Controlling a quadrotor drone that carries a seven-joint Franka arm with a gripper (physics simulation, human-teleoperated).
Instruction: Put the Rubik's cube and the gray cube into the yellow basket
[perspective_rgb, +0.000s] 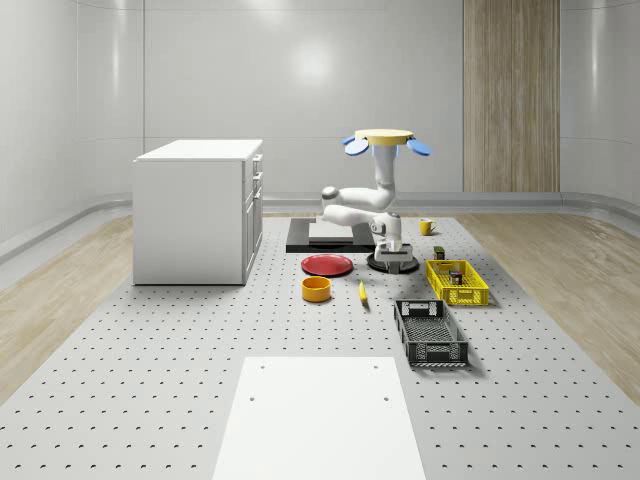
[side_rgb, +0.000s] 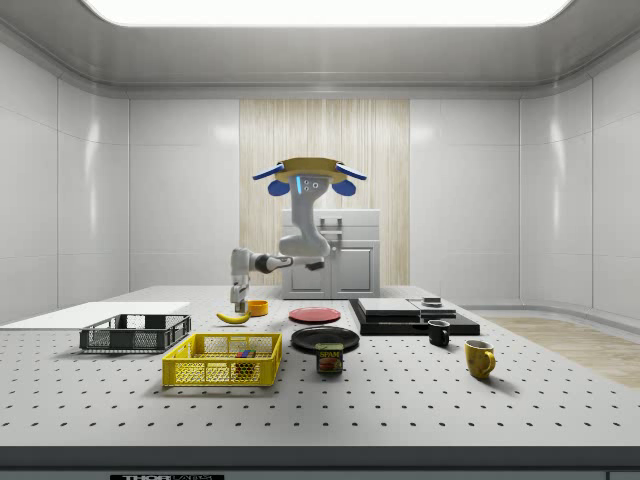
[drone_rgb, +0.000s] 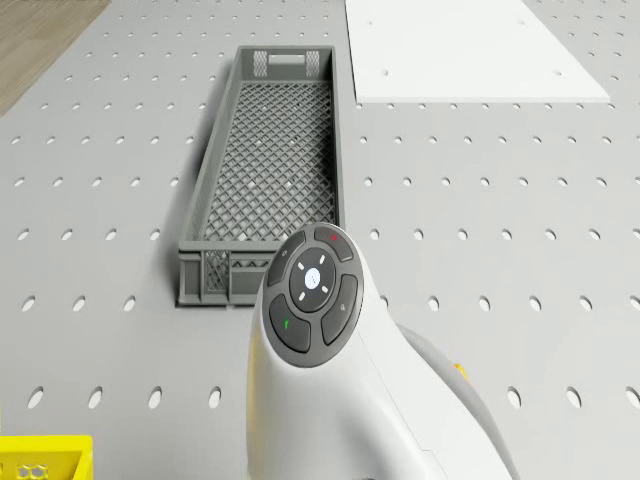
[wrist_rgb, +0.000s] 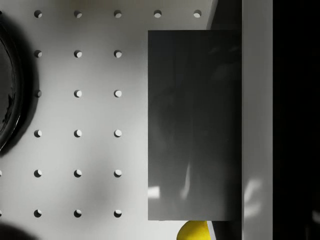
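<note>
Now my gripper hangs low beside the yellow basket.

My drone hovers over the middle of the table, and my arm bends down by the black plate. The Rubik's cube lies in the yellow basket, near the table's right edge in the whole-scene view. The gray cube is right up close to my gripper. I cannot tell if my gripper is open or closed.

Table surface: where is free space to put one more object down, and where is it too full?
Bare table lies between the white cabinet and the white sheet. It is crowded around the red plate, orange bowl, banana, yellow basket and gray crate.
</note>
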